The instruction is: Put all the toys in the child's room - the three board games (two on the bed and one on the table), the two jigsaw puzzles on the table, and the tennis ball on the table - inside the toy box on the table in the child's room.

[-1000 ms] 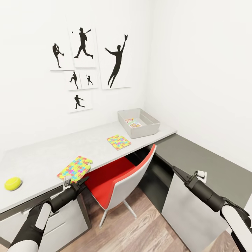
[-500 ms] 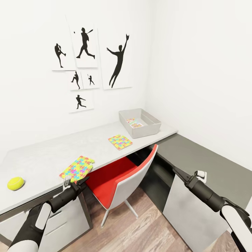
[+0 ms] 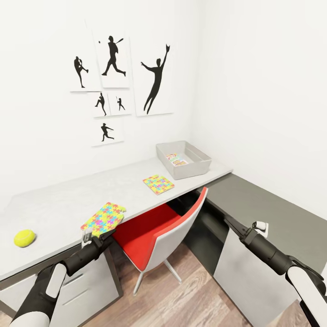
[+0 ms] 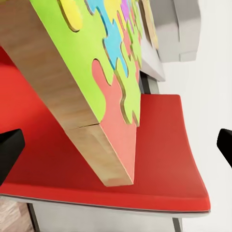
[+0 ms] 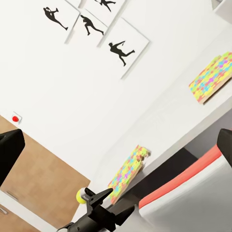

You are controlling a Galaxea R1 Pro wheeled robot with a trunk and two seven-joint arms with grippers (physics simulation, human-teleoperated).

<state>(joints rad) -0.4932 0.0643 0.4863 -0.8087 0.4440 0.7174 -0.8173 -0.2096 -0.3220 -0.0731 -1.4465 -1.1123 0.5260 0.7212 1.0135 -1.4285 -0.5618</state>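
Left gripper (image 3: 96,237), fingers parted, is positioned at the overhanging jigsaw puzzle (image 3: 104,218); risk noted: puzzle knocked onto the red chair (image 3: 150,229).

Table run-down, L to R

Tennis ball (image 3: 24,237) far L on the table (image 3: 59,204); near puzzle (image 3: 104,219) at front edge, just ahead of my L gripper (image 3: 96,238). 2nd puzzle (image 3: 158,184) further R, toy box (image 3: 183,159) at far R end w/ a board game (image 3: 176,159) in it. Chair (image 3: 159,231) tucked under, btwn my arms; cabinet (image 3: 268,213) R, my R gripper (image 3: 231,225) over it.
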